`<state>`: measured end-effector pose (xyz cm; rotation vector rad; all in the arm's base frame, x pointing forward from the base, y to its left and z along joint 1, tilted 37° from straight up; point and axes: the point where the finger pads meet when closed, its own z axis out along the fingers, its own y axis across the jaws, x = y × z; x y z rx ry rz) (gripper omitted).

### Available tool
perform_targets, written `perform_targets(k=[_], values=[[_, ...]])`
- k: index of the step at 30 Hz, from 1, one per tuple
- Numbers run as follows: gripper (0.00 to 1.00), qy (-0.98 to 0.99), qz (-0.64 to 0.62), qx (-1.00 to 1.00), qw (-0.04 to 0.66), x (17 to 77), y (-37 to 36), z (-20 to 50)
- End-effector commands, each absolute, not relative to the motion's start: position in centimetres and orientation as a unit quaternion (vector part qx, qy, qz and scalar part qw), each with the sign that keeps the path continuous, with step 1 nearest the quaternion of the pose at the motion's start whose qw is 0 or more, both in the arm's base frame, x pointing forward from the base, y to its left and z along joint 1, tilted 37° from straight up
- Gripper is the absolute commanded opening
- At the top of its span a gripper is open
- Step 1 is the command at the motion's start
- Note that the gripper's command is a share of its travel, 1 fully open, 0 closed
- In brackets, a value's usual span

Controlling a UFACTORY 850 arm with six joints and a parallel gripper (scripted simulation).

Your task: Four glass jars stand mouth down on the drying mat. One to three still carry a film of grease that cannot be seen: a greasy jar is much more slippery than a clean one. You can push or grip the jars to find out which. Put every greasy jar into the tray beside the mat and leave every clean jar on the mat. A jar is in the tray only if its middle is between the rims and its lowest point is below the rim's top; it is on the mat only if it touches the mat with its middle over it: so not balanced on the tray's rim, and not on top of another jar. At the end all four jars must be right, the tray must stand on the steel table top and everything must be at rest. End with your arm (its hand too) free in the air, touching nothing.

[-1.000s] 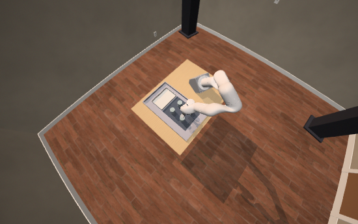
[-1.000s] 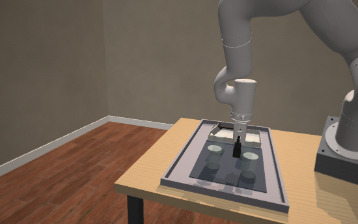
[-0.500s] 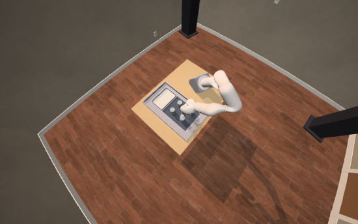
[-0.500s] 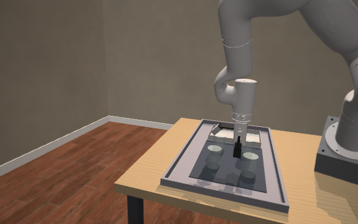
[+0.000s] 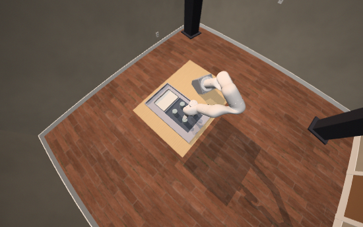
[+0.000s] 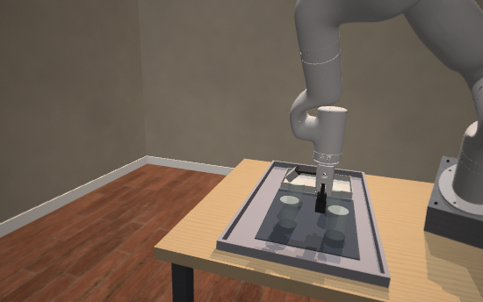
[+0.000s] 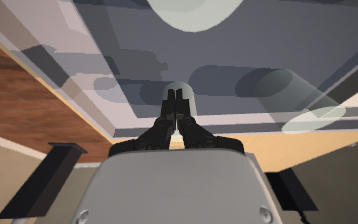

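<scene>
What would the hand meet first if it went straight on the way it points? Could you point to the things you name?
Probably the dark drying mat (image 5: 189, 129) (image 6: 307, 241) (image 7: 210, 52), below the hand (image 6: 320, 212) (image 7: 176, 98); a glass jar (image 6: 336, 223) stands close by, and depth is unclear.

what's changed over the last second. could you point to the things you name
No jar visibly moved, and none was taken hold of or let go; any shift of the closed black fingers (image 6: 320, 204) is too slight to tell its direction. The visible pale glass jars (image 5: 175, 111) (image 6: 290, 200) (image 7: 315, 120) stayed on the dark mat (image 5: 188, 127) (image 6: 299, 234) (image 7: 215, 52), and the cream tray (image 5: 166, 99) (image 6: 307, 191) stayed put.
</scene>
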<state>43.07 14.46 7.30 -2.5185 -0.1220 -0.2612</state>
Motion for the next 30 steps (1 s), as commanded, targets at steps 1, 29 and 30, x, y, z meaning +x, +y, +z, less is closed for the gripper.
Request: perform_targets(k=[1,29,30], values=[[0.00,-0.046,-0.099,-0.948,0.299,43.06,14.43,7.32],[0.00,-0.046,-0.099,-0.948,0.299,42.75,14.43,7.25],[0.00,-0.046,-0.099,-0.948,0.299,42.74,14.43,7.25]])
